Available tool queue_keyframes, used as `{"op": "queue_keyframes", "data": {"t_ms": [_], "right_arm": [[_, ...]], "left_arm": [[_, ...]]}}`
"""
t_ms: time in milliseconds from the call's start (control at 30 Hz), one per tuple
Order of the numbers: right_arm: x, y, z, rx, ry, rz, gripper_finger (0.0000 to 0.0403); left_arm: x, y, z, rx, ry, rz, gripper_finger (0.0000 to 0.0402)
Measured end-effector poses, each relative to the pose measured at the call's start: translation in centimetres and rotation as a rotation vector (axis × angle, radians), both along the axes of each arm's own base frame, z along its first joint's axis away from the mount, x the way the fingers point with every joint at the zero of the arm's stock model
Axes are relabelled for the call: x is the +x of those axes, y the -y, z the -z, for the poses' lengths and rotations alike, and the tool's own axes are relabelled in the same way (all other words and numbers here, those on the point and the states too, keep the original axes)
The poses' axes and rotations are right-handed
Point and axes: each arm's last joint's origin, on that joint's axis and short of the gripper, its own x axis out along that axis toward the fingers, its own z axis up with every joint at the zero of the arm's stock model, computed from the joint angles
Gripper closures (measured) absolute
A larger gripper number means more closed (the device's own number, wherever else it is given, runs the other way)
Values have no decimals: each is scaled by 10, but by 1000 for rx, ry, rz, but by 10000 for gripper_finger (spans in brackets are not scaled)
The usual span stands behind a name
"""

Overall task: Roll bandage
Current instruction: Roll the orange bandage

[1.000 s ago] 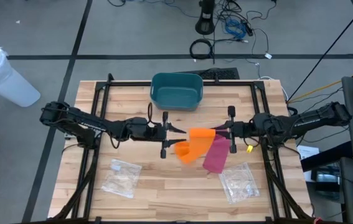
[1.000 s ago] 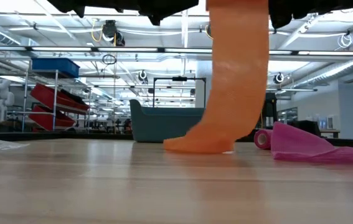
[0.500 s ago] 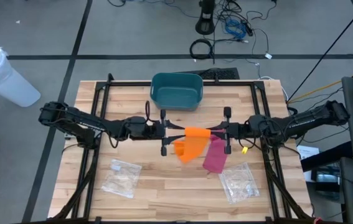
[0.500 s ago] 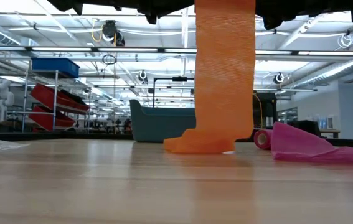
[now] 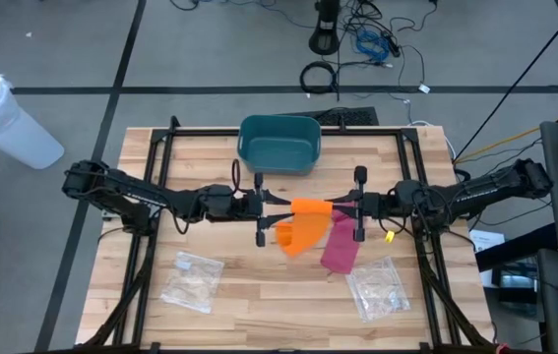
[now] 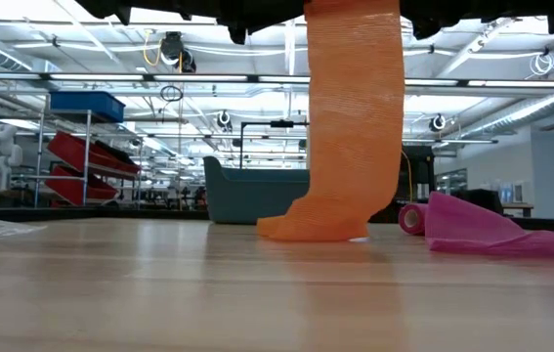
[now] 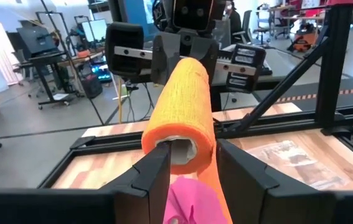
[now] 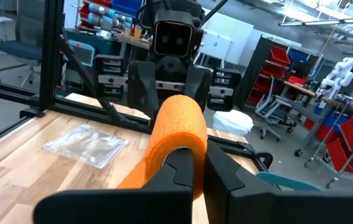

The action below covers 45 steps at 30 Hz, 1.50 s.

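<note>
An orange bandage roll [image 5: 310, 207] hangs level above the table's middle, between my two grippers. Its loose strip [image 6: 350, 117] drops straight down, and the strip's lower end [image 6: 311, 227] lies bunched on the wood. My left gripper [image 5: 279, 206] reaches in level from the table's left and is part open at the roll's left end. My right gripper [image 5: 338, 208] reaches in level from the right, shut, at the roll's other end. A pink bandage [image 5: 342, 244] lies partly unrolled on the table just right of the orange strip. My left gripper has the wall of the roll's left end [image 7: 177, 140] between its two parted fingers [image 7: 154, 171], one at the hollow core and one outside the roll. The fingers come level from the table's left, along the roll's axis. The roll is lifted clear and lies level. My right gripper has its shut fingers [image 8: 192, 165] pinching the wall of the roll's right end [image 8: 177, 140], one in its hollow core and one outside. They come level from the table's right, along the roll's axis. How deep the inner one reaches is hidden by the roll.
A teal bin [image 5: 279, 143] stands at the far edge behind the grippers. Two clear plastic bags lie near the front, one at the left [image 5: 192, 280] and one at the right [image 5: 377, 287]. A black frame [image 5: 151, 197] runs around the table's sides.
The orange roll has shifted a little toward the table's left, and my right gripper has followed it toward my left gripper. The hanging strip's upper part moved left with it and now drops straighter. Its lower end stayed on the table.
</note>
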Motion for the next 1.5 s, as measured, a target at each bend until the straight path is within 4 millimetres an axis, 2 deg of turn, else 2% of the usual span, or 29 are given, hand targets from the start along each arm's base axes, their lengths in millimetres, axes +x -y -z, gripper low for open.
{"op": "queue_keyframes", "data": {"t_ms": [367,667,1200,1333,1500], "right_arm": [[2,0,1,10,-8,-1,403],[2,0,1,2,-4,33,403],[6,3,4,4,-17,55,403],[9,3,7,4,-33,58,403],[11,6,9,21,-41,64,403]], "left_arm": [[0,0,-2,-3,26,-1,268],[0,0,0,-3,7,7,297],[0,-3,-2,-31,26,7,301],[0,-3,-1,-32,24,33,321],[0,-2,-1,-32,25,74,371]]}}
